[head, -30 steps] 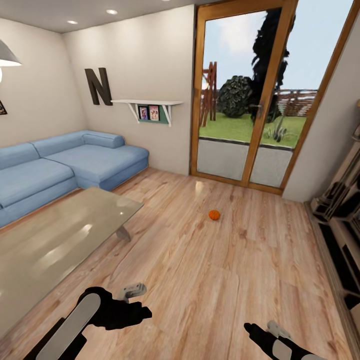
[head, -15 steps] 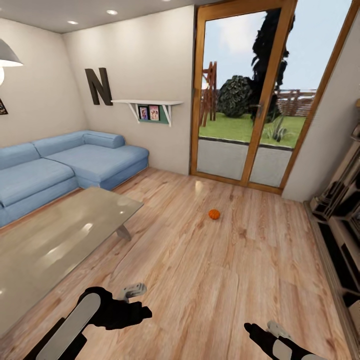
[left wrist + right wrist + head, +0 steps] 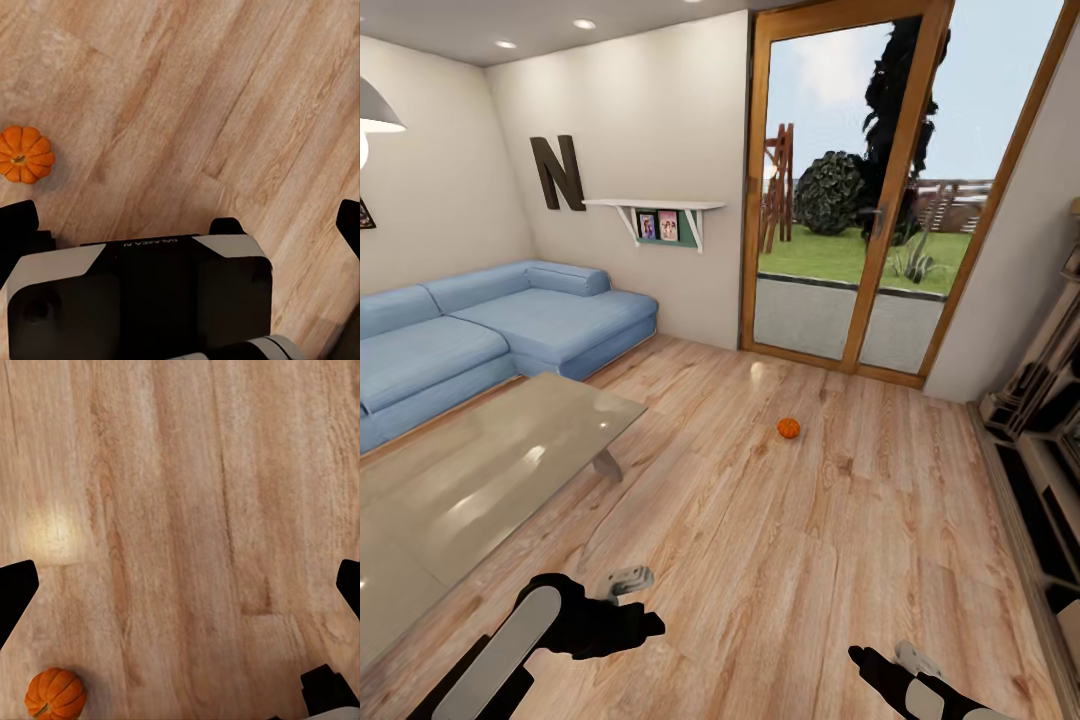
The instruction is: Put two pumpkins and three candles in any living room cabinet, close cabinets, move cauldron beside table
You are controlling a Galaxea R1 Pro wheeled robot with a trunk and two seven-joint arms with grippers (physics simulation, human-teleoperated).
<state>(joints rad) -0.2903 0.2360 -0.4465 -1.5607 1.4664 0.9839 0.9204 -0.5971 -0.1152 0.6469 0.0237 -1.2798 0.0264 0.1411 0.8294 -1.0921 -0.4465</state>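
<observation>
Blue sofa [image 3: 500, 325] and glass worktop [image 3: 480, 470] at far left. Left end effector [image 3: 622, 590] low over the floor, spread wide, holding nothing. Pumpkin [image 3: 788, 428] alone on the floor [image 3: 780, 560], well ahead, roughly between both arms. Right end effector [image 3: 890, 662] likewise spread and holding nothing. Dark cabinet [image 3: 1050, 480] along the right edge.

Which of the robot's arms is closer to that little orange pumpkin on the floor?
Roughly equal, perhaps the right. The pumpkin sits well ahead of both; the left pincer is back to its left, the right pincer back to its right.
</observation>
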